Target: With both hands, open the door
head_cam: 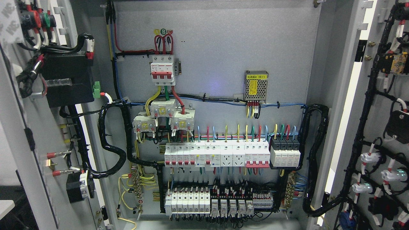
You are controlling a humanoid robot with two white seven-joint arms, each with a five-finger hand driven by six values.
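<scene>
1. Both doors of the cabinet are standing swung wide: the left door (35, 127) is filling the 9 o'clock edge of the view, and the right door (377, 127) is filling the 3 o'clock edge, each showing its inner face.
2. The back panel (223, 41) of the cabinet is lying open to view between them, bare and grey toward 12 o'clock.
3. A red-and-white main breaker (163, 70) is sitting at about 11 o'clock from the panel's middle, with red wires looping in above it.
4. A small mesh-covered power supply (256, 86) (it carries a yellow label) is hanging at roughly 2 o'clock from centre.
5. A long row of breakers (217, 155) is running across just below the middle, and a second row of terminals (220, 201) is sitting toward 6 o'clock.
6. Black cable bundles (111, 137) are curving from the panel to each door.
7. Neither robot hand is showing anywhere in the view, so I cannot tell whether the fingers are wide, narrow or holding anything.
</scene>
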